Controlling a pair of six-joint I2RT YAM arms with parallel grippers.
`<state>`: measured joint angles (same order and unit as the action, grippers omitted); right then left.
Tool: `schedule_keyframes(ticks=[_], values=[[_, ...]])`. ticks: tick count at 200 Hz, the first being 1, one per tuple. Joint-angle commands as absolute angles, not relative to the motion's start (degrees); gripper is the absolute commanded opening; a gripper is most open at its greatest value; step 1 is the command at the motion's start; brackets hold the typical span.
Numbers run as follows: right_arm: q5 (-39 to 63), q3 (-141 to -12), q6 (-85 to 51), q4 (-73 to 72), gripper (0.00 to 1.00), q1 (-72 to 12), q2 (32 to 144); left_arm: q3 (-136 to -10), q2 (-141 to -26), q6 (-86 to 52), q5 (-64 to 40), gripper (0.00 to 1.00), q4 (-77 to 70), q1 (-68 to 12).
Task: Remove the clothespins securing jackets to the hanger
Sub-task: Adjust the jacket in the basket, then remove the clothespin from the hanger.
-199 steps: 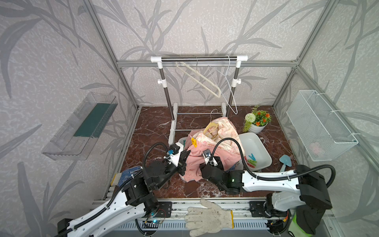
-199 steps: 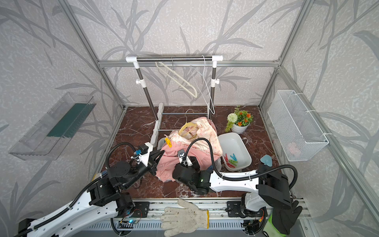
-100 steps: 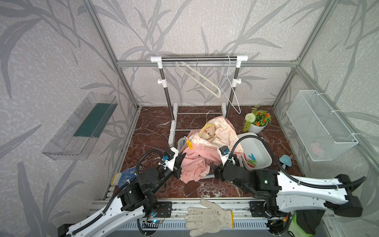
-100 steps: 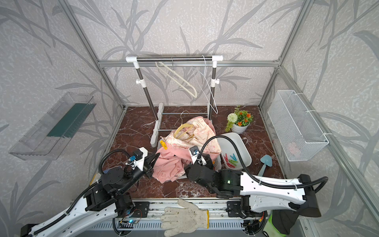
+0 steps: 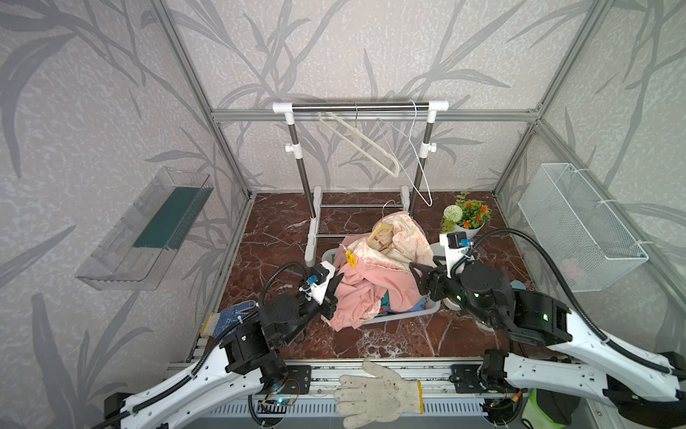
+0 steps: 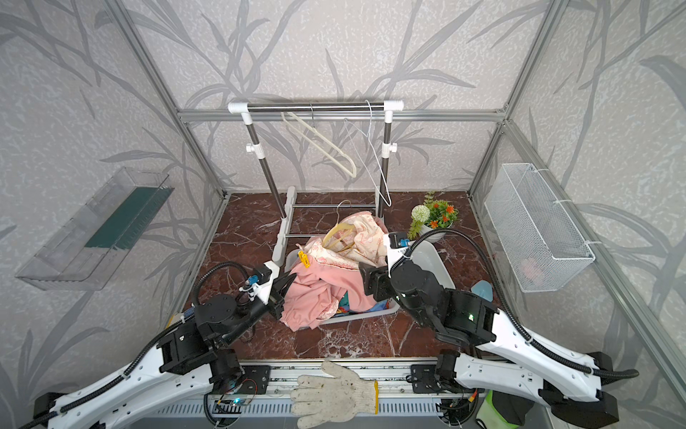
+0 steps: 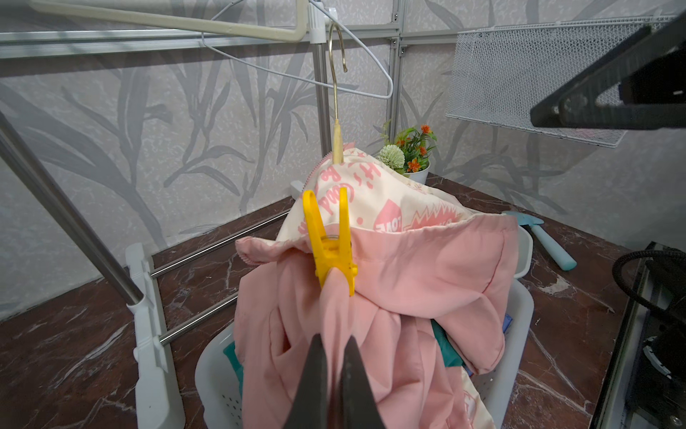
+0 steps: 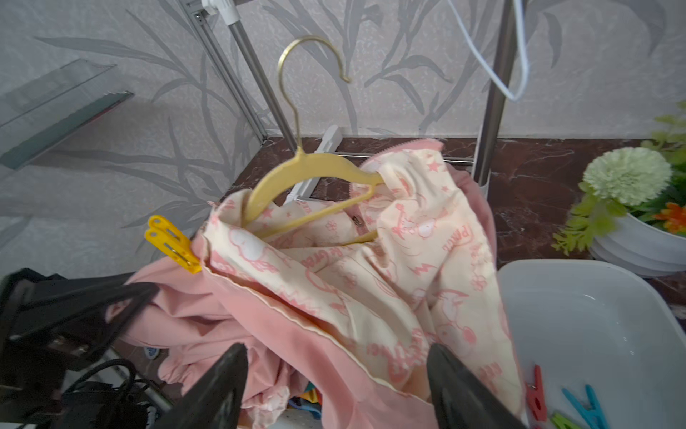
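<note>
My left gripper [image 7: 336,375] is clamped on the pink jacket [image 7: 408,267] just below the yellow clothespin [image 7: 328,237] – right gripper [image 8: 334,386] hangs wide apart, nothing in it, beside the white tub [image 8: 594,315] holding loose pegs [image 8: 536,393]

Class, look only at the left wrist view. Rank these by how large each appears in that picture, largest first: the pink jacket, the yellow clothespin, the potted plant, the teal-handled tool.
1. pink jacket
2. yellow clothespin, though it is nearer the camera
3. potted plant and teal-handled tool: look alike, no ranking
</note>
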<state>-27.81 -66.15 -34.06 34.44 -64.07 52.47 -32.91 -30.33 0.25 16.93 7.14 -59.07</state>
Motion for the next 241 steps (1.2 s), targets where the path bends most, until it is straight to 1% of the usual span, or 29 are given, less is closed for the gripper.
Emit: schedule_keyframes(ticks=[1, 31, 66, 93, 113, 140, 182, 217, 241], values=[[-20.08, -71.78, -39.4, 40.63, 0.76, -62.15, 55.59, -34.42, -32.42, 5.73, 22.5, 0.0, 8.08, -62.0], [-8.91, -80.47, -43.71, 44.63, 0.73, -55.64, 61.5, -35.23, -34.91, 10.77, 27.87, 0.0, 6.27, -67.25], [-0.01, -85.87, -48.9, 46.49, 0.71, -55.01, 68.25, -36.16, -39.34, 15.55, 34.67, 0.0, 4.1, -72.74], [4.56, -85.67, -55.53, 45.12, 0.65, -54.86, 71.17, -36.81, -41.64, 18.03, 38.59, 0.0, 3.0, -75.45], [8.98, -85.59, -57.44, 43.96, 0.62, -54.89, 73.47, -37.17, -42.82, 19.56, 40.58, 0.0, 2.26, -76.96], [9.95, -86.69, -58.01, 45.82, 0.57, -54.93, 74.87, -37.05, -43.88, 20.76, 42.15, 0.0, 1.68, -78.13], [10.76, -85.04, -59.57, 46.85, 0.54, -55.02, 74.9, -37.26, -45.46, 21.81, 43.71, 0.0, 1.52, -78.65], [10.37, -85.96, -59.02, 47.83, 0.47, -54.97, 75.82, -37.26, -46.88, 23.06, 45.02, 0.0, 1.24, -79.51], [9.74, -85.46, -59.37, 47.97, 0.4, -54.9, 75.6, -37.09, -47.37, 24.18, 46.18, 0.0, 0.8, -80.23]])
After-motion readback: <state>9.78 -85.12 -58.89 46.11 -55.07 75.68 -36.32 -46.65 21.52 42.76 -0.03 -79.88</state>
